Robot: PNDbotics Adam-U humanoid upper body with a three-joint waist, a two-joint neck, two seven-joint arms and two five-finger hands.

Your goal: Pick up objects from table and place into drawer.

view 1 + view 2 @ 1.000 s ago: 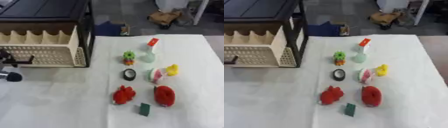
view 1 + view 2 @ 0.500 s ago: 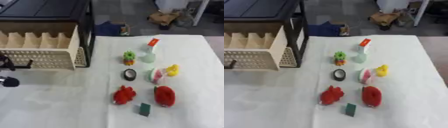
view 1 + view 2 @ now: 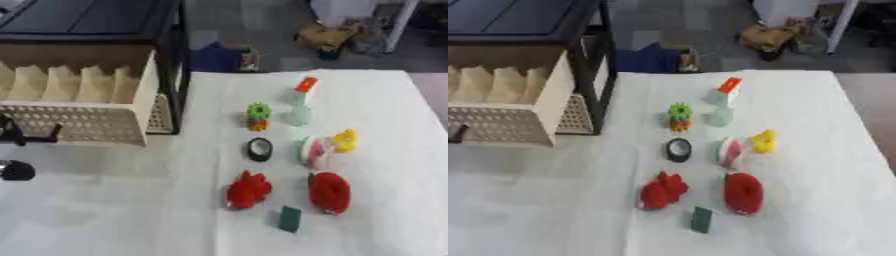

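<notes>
The drawer has slid further out, the left hand curled on its front, so it should pull straight until fully open, while the toys, like the red ring, wait on the tabletop.

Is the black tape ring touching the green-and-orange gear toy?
Apart. The right eye view shows white table cover between the black tape ring and the green-and-orange gear toy behind it.
</notes>
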